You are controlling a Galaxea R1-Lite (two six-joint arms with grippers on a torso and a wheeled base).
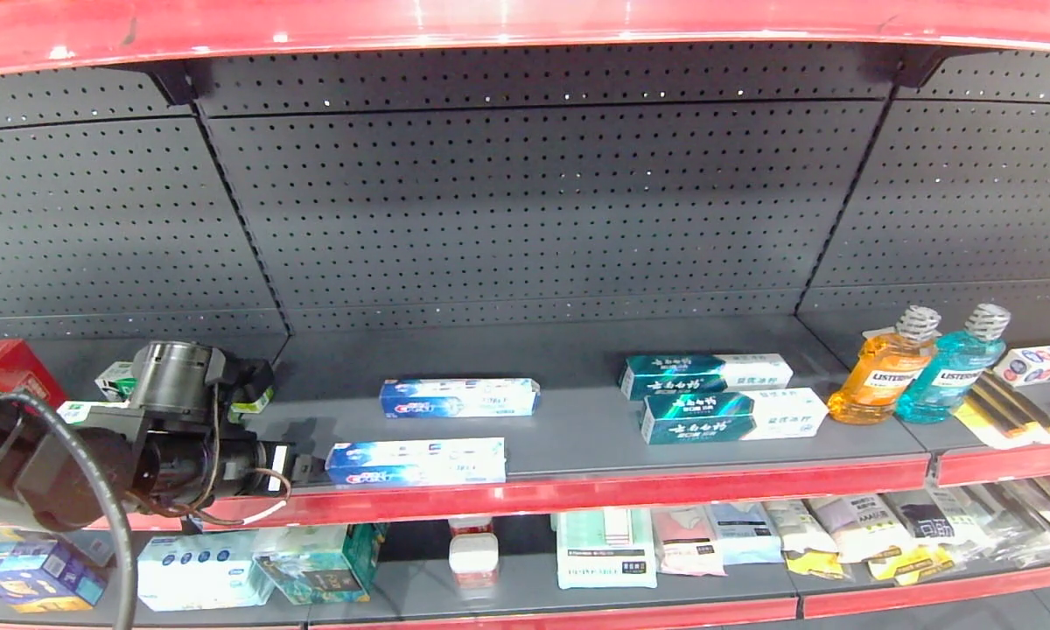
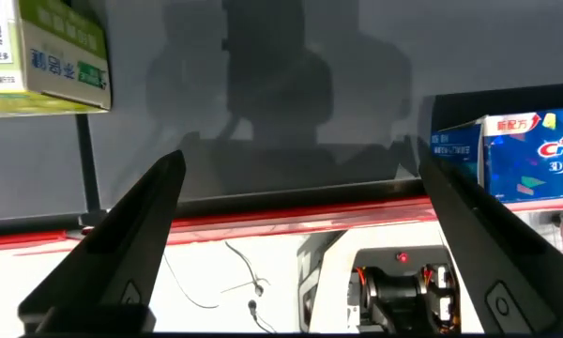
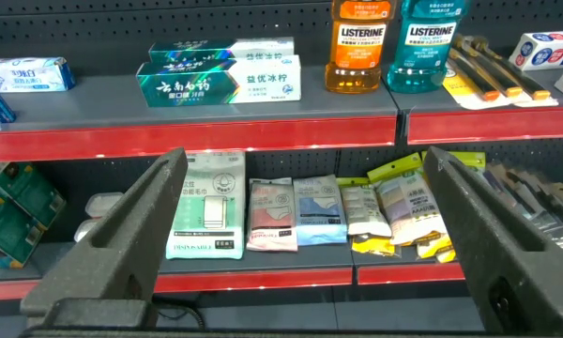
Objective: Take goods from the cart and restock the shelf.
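On the grey pegboard shelf [image 1: 577, 420], a blue toothpaste box [image 1: 416, 462], the nearer of 2, is seen at the red front edge, just beside the left gripper [image 2: 300, 164], spread and empty. The right gripper [image 3: 305, 155] is likewise spread, nothing grasped.

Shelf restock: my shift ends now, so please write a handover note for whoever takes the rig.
Left claw: open, empty, at the shelf front edge beside the front blue toothpaste box.
Right claw: open, empty, off the shelf, facing it.
Done: that box, the rear blue toothpaste box and two green toothpaste boxes lie flat on the shelf.
Left: probably back the left arm away and fetch more from the cart; the shelf has bare room.
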